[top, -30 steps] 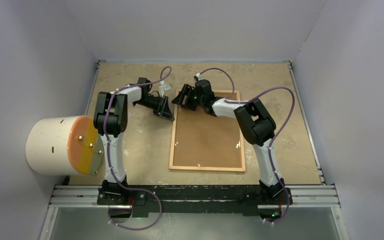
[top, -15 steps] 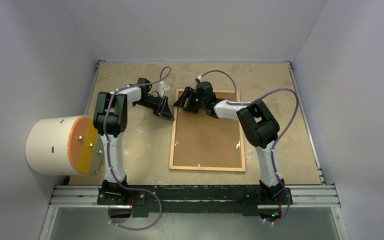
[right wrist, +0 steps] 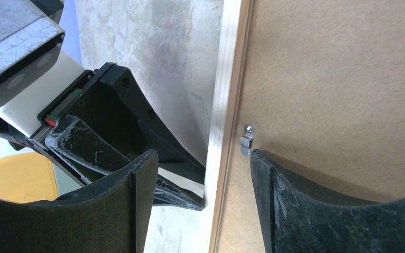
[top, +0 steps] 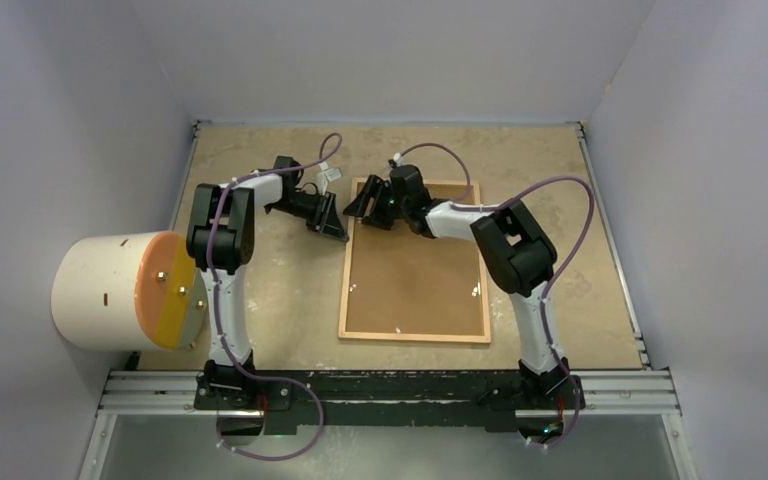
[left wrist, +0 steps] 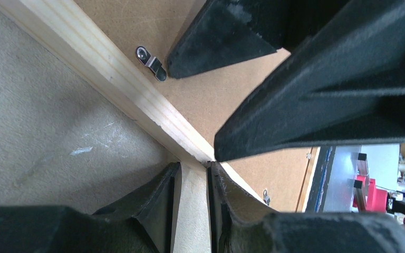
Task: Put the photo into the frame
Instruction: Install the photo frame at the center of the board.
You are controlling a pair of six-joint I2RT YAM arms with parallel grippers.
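Meanwhile left hand (left wrist: 192,166) rests against the frame (left wrist: 111,68) from outside, right hand (right wrist: 201,156) wide astride its rail, backing board (right wrist: 337,79) inside.

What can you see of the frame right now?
The frame is a large rectangle of thin pale wood, lying flat on the table with its back up. A brown backing board fills it, with small metal clips along the rails. No glass or photo shows. The left gripper rests against the outer side of the left rail toward the far corner. The open right gripper straddles the same rail there, one finger over the board by a clip, not visibly touching.
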